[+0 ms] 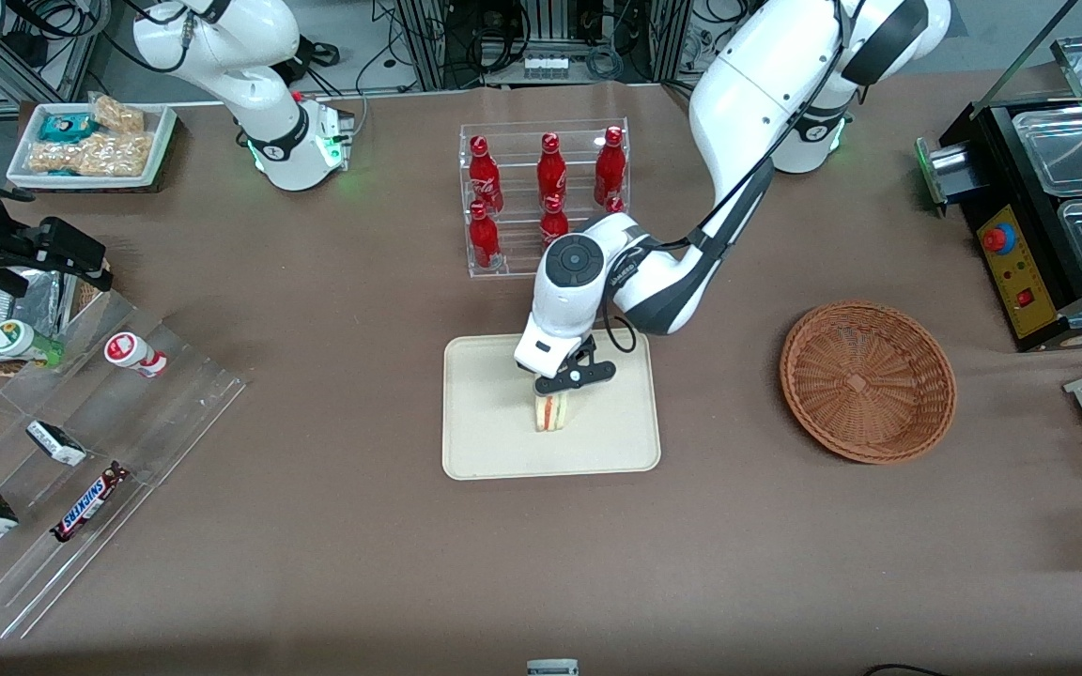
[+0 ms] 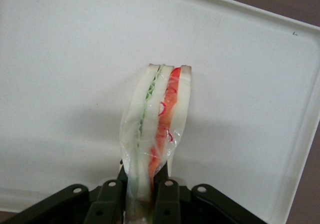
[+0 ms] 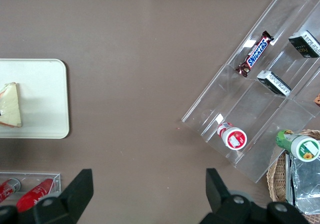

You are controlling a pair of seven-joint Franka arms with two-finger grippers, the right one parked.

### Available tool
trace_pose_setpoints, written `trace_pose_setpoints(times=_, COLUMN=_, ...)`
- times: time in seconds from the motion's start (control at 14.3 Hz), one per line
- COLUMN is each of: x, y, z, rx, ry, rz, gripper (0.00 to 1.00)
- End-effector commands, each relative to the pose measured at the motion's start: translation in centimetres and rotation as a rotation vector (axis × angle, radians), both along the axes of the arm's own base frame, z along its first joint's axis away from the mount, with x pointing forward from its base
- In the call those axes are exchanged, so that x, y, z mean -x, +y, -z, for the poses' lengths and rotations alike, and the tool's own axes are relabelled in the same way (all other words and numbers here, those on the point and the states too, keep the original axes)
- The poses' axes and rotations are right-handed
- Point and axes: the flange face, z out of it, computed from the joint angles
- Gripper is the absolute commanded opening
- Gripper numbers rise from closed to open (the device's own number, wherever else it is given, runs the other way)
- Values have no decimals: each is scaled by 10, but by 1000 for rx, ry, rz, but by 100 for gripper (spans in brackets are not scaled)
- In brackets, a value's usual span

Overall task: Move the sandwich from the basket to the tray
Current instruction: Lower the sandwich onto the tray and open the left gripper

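Gripper (image 2: 142, 184) pinches wrapped triangular sandwich (image 2: 156, 129) on smooth tray (image 2: 60, 83).

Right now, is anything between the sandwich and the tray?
Nothing visible. The gripper is shut on the sandwich, which stands upright over the bare middle of the tray. The basket lies empty toward the working arm's end.

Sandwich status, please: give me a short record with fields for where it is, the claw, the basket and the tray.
sandwich: standing on edge on the tray, filling layers facing the front camera
claw: directly above the sandwich, fingers closed on its sides
basket: nothing in it, toward the working arm's end of the table
tray: on the table, nearer the front camera than the bottle rack
release: not yet done
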Motion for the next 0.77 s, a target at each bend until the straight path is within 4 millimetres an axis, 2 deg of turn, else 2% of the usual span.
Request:
trace_pose_setpoints(times=0.0, x=-3, y=-9, z=-11, rx=10, ry=-35, rz=1, gripper=100)
trace_pose_setpoints(times=0.14, x=-6, y=-5, z=-27, rx=15, ry=-43, rz=-9, gripper=100)
trace_pose_setpoints(times=0.21, x=-11, y=0, z=-41, rx=15, ry=-54, rz=-17, gripper=100)
trace_pose_setpoints(times=0.42, x=-21, y=17, z=-104, rx=11, ry=-78, rz=-50, gripper=100)
trace_pose_setpoints(times=0.56, x=-17, y=29, z=-142, rx=-15, ry=-59, rz=-70, gripper=100)
trace_pose_setpoints(times=0.7, x=-32, y=69, z=-174, rx=-50, ry=-40, rz=-115, gripper=100)
